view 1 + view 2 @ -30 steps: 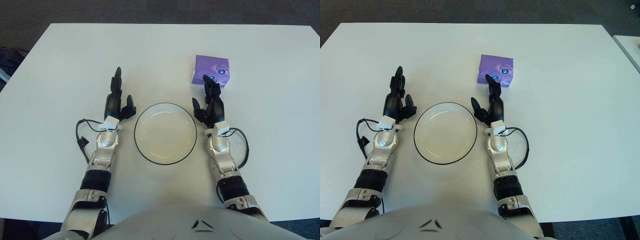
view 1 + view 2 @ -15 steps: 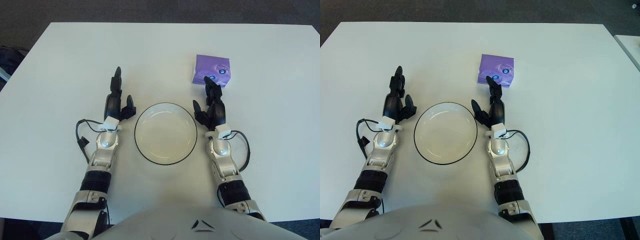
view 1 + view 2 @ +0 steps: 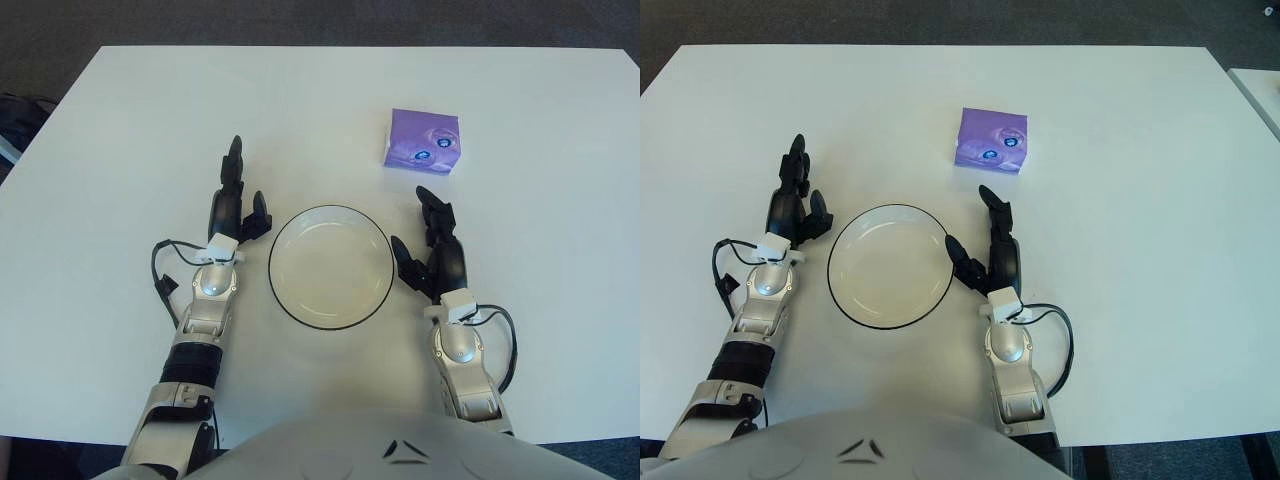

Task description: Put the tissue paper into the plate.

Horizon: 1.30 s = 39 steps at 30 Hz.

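Right hand (image 3: 437,250) back from tissue paper (image 3: 423,141)

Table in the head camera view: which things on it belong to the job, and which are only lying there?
For the job:
- purple tissue pack, on the table beyond the plate
- plate, nothing in it
- right hand, open, right of the plate

Not in use:
- left hand, open, left of the plate
- white table

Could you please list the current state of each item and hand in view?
Purple square tissue pack: flat on the white table, untouched, beyond the plate.
White round black-rimmed plate: upright, empty.
Right hand: open, right of the plate, short of the pack.
Left hand: open, idle, left of the plate.
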Motion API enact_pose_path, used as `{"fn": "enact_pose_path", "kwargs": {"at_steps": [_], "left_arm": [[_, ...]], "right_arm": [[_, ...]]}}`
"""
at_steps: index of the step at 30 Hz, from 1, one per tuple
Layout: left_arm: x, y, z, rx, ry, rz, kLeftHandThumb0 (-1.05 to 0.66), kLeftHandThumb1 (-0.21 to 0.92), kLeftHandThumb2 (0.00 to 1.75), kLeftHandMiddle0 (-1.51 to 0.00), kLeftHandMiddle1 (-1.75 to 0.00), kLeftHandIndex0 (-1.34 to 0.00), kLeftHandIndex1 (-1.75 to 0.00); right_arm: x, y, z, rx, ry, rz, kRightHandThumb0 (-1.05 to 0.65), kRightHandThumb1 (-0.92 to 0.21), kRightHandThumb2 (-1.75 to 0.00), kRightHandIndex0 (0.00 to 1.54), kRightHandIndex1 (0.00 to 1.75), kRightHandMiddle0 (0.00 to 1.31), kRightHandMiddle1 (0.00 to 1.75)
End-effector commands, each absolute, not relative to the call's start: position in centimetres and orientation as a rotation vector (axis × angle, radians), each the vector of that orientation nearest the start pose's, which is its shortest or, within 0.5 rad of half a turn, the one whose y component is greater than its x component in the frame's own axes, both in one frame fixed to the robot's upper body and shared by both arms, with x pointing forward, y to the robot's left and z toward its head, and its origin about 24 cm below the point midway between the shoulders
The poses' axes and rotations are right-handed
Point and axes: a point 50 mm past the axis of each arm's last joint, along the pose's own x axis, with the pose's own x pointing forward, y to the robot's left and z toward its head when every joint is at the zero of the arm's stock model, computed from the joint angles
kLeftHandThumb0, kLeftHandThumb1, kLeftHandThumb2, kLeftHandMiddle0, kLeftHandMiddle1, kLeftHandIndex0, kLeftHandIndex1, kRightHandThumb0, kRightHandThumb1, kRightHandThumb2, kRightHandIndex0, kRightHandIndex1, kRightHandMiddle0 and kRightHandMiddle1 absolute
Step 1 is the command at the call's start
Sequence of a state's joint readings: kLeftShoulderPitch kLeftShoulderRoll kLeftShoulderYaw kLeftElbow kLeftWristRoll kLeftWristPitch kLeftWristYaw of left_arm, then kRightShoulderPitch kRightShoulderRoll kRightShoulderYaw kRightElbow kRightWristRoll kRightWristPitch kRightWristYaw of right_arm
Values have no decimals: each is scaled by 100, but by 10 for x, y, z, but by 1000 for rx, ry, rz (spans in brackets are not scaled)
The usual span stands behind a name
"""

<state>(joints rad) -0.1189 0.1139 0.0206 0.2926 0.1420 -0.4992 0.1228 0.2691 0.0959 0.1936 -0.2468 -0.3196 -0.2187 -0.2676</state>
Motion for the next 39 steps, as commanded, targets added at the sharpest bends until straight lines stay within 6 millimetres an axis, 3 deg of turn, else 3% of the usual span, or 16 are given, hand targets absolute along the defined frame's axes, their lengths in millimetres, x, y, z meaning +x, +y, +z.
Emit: {"fn": "enact_pose_path", "kwargs": {"at_steps": [1, 13, 21, 27, 39], "left_arm": [[250, 160, 10, 187, -151, 48, -80, 92, 94, -12, 0, 0, -21], [255, 159, 3, 190, -128, 48, -83, 92, 94, -12, 0, 0, -24], [259, 157, 0, 191, -121, 39, -83, 92, 94, -12, 0, 0, -25], [261, 157, -1, 190, -117, 33, -83, 92, 93, -12, 0, 0, -24], [263, 158, -6, 193, -102, 26, -82, 92, 93, -12, 0, 0, -22]], "right_arm": [[198, -117, 83, -203, -300, -208, -70, -92, -41, 20, 21, 0, 59], [212, -129, 121, -366, -431, -285, -71, -92, -39, 18, 21, 0, 62], [245, -145, 160, -469, -526, -348, -73, -90, -38, 18, 21, 0, 62], [251, -155, 166, -571, -559, -372, -74, -92, -38, 17, 21, 0, 59], [290, -173, 225, -800, -727, -366, -77, -92, -52, 17, 20, 0, 58]]}}
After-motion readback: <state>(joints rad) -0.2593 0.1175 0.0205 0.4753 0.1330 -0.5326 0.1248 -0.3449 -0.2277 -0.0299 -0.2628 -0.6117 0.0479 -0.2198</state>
